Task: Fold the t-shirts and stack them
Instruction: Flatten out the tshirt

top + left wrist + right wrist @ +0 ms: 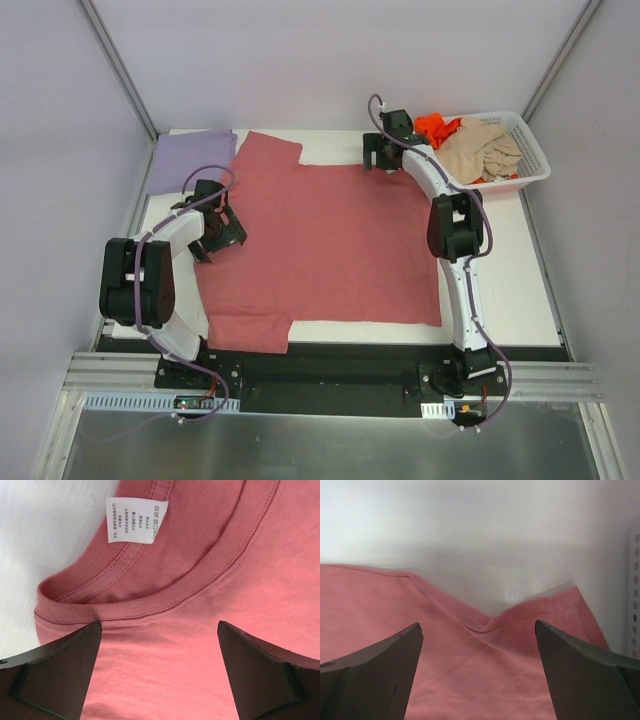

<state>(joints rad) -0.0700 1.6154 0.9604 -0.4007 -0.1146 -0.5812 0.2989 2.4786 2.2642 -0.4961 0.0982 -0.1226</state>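
The rose-red t-shirt [330, 240] lies flat on the desk [505, 290], apparently ready for folding. The left fingers [60, 670] above its collar [165, 597] and the right fingers [370, 675] above its far edge [485, 625] gape wide, holding nothing.

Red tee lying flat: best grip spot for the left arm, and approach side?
Pinch the ribbed collar, coming straight down from above. The tee lies flat, and the collar's doubled rim looks the thickest edge, just ahead of the open left gripper.
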